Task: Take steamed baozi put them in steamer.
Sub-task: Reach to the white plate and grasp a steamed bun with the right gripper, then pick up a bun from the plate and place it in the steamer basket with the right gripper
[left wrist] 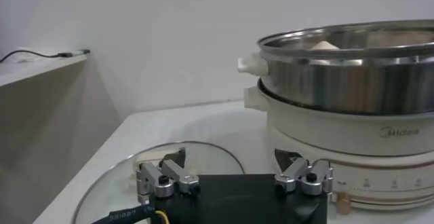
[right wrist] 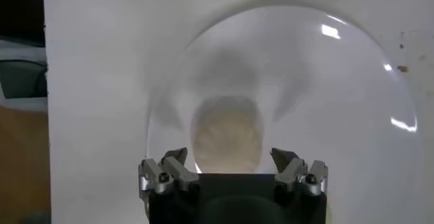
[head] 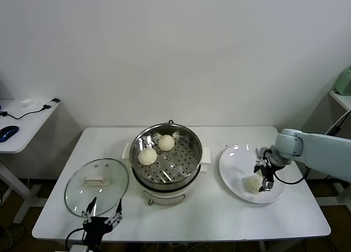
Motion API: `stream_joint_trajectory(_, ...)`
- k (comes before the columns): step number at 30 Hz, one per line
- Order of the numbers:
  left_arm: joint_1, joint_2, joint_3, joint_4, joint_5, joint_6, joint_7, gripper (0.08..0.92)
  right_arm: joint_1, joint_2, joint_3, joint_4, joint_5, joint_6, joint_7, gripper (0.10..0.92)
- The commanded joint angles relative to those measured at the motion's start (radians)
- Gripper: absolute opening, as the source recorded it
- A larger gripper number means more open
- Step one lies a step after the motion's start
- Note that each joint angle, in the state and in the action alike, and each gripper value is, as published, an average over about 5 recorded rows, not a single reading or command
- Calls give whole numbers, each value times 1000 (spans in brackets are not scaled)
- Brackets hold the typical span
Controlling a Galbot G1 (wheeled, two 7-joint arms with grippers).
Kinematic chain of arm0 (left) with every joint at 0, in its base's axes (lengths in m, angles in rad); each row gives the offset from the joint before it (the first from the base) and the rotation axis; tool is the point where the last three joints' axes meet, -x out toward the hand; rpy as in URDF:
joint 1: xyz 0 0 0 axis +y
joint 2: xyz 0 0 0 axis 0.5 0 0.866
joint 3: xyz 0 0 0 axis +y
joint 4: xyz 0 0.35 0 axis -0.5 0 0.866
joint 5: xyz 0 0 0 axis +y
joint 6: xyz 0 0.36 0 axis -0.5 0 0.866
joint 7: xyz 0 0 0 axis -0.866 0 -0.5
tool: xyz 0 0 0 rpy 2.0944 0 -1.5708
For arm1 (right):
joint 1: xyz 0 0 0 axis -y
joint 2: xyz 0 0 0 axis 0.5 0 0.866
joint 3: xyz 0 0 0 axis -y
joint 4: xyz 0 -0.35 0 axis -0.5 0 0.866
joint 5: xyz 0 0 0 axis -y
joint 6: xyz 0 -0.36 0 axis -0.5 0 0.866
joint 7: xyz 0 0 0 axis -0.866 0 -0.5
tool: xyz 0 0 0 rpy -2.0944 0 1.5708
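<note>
A: Right gripper [right wrist: 229,168] is down over the plate [head: 236,156], fingers spread wide with a bun [right wrist: 227,134] sitting between them — straddled, not yet squeezed, as far as the wrist view shows.

B: So open, nothing actually held?

A: That's how I read it. The gap is wider than the bun, and the tips sit either side of its near end. Coming straight down from above makes sense: a soft dome is best pinched across its middle.

B: And that's one of two buns I can see on the plate.

A: Yes, toward the near side of it, on the right of the table [head: 219,219]. Two more buns [head: 147,156] already lie on the holed tray inside the steamer [head: 189,167], mid-table, grouped at its far-left part — which leaves bare tray for this one.

B: What about the other arm?

A: Left gripper [head: 102,214] is parked at the near edge, open and empty, hovering by the glass lid [head: 107,191] that lies flat, left of the steamer. Lid off keeps the pot free to load.

B: Progress?

A: Partway, I'd judge — the next move needs a gentle close, then a lift clear of the steel rim.
</note>
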Motion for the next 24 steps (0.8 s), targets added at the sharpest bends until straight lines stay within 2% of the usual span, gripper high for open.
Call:
stream_joint_trajectory(1,1,0,0,1,0,0,0,823,-90,25,66,-50,-29,-4,8,823)
stream_joint_trajectory(4,2,0,0,1,0,-1,-1,823,-95,34,71,-58,-30,-4,12,798)
stream_joint_trajectory(9,2,-1,-1,1,0,-3,-3,823,-84,36,75,-45,-28,-2,10,697)
stream_joint_trajectory(12,6,-2,-2,-1,2,-4,-4,823,-23,22,38,-13,-36,7,-13,664)
stream_joint_trajectory(18,18,-4,0,-18,4,-3,-4,823,304,41,-150,58,-12,61,-95,653)
stream_joint_trajectory(24,18,-2,11,-29,5,-2,-2,823,623,208,-218,49,76,174,-195,653)
